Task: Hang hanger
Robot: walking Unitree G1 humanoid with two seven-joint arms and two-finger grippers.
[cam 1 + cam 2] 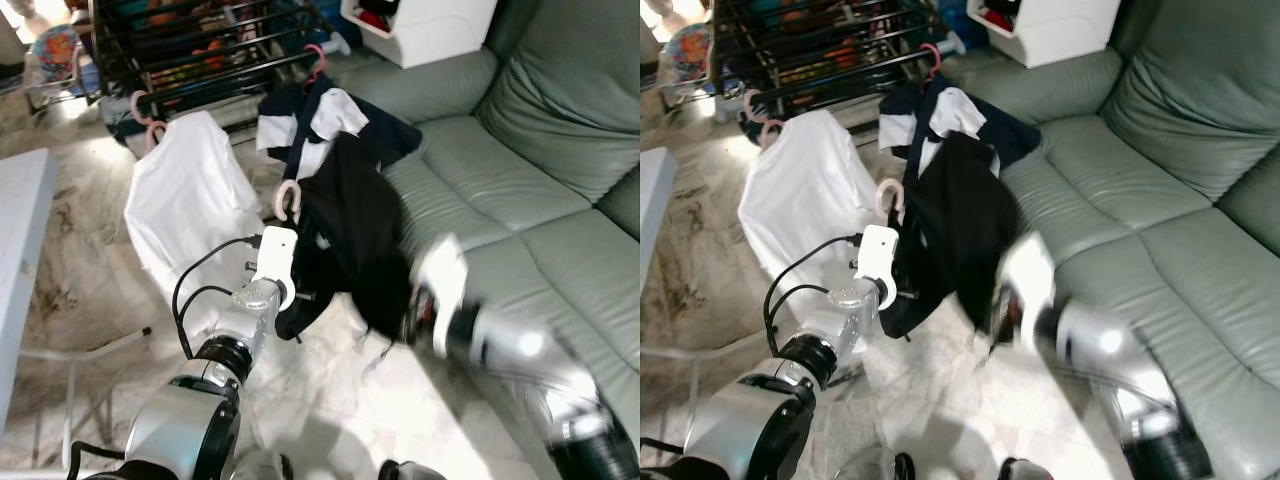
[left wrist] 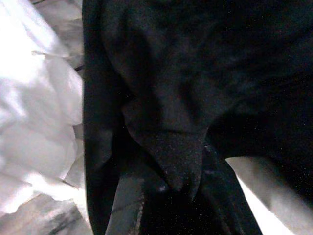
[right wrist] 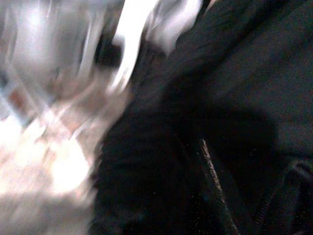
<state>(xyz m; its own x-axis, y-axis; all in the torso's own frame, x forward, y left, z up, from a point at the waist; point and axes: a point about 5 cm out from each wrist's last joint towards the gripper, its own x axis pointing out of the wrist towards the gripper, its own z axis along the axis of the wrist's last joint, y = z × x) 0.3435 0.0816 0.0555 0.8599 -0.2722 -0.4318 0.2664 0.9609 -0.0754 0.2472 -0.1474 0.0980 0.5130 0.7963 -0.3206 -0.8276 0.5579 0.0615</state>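
we see the left gripper (image 1: 300, 292) closed on a black garment (image 1: 350, 235) hanging on a pink hanger (image 1: 287, 198), held up just left of the green sofa (image 1: 520, 200). the right gripper (image 1: 418, 312), blurred, is at the garment's right edge; we cannot tell its opening. a white shirt (image 1: 190, 200) hangs from the far drying rack (image 1: 200, 50).
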